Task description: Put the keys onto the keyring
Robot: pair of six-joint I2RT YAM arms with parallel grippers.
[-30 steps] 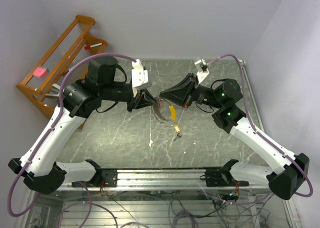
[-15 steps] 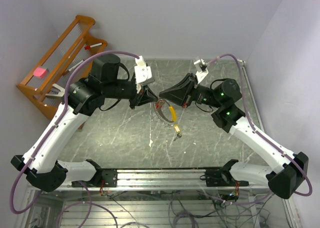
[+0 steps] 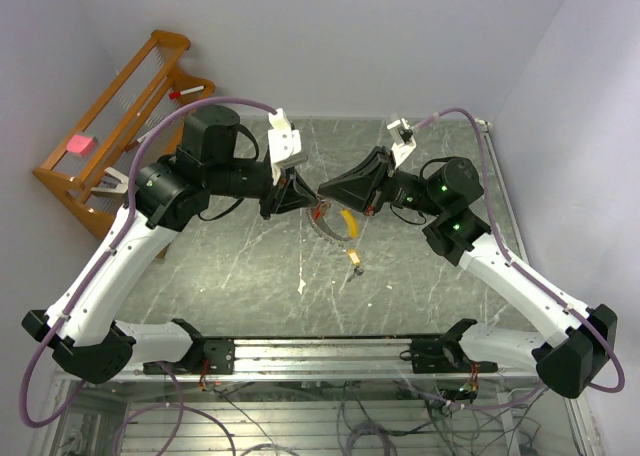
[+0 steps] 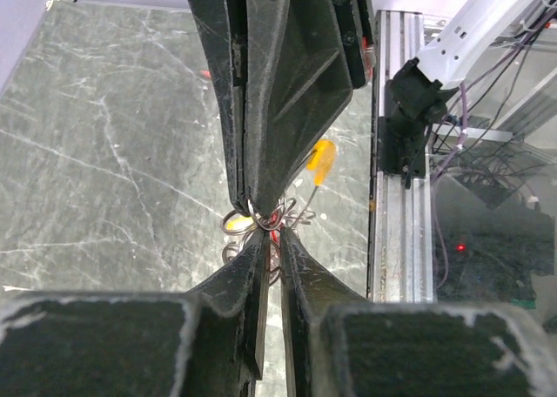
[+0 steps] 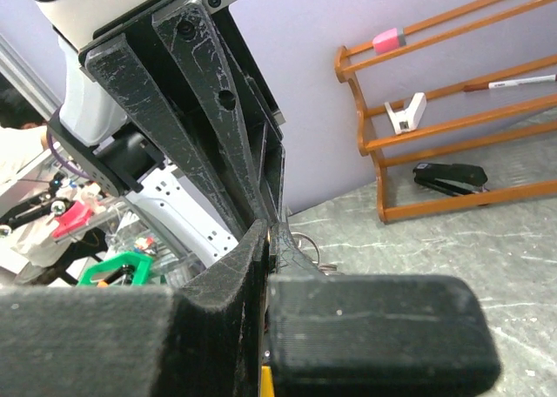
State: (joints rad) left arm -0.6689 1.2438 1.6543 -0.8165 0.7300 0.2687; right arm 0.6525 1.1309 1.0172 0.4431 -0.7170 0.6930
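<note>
While left arm sits further inward than before, we see left gripper (image 4: 271,238) and right gripper (image 4: 259,207) both pinched near-closed on keyring (image 3: 346,223).

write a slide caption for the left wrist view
Left gripper and right gripper meet tip to tip on the keyring, yellow-orange tag just behind

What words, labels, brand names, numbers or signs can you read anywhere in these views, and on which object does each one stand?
No text is readable in any view.
On the yellow tag of the keyring: any print is too small to tell.
On the pen lying on the wooden rack: markings are blurred and unreadable.
</note>
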